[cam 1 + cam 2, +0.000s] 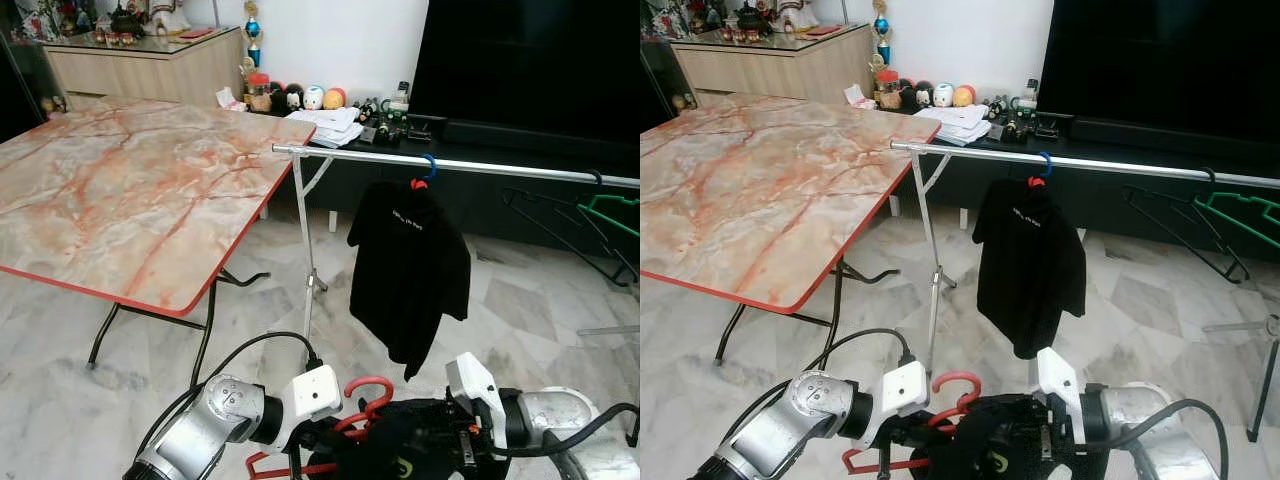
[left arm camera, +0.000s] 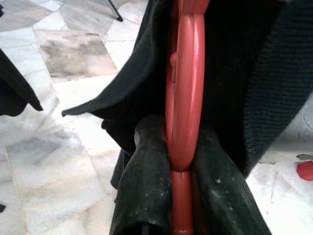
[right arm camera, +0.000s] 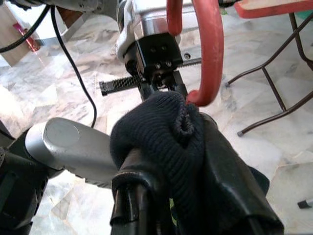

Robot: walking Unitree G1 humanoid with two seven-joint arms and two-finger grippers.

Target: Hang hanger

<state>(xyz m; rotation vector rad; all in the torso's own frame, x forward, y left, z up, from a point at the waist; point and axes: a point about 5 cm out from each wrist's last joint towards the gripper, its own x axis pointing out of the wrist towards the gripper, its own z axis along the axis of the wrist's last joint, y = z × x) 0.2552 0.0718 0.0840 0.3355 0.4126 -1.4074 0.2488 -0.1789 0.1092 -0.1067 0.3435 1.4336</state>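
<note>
My left gripper [image 1: 335, 425] clamps the red plastic hanger [image 1: 368, 398], bottom centre; my right gripper [image 1: 440, 440] pinches its dark knit garment [image 3: 166, 127]. Risk: fabric drags, hook misses silver rail [image 1: 450, 163].

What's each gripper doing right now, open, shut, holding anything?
Left gripper: shut on the red hanger.
Right gripper: shut on the dark garment draped on that hanger.

Red hanger [image 1: 368, 398] inside dark garment [image 1: 400, 450]
</note>
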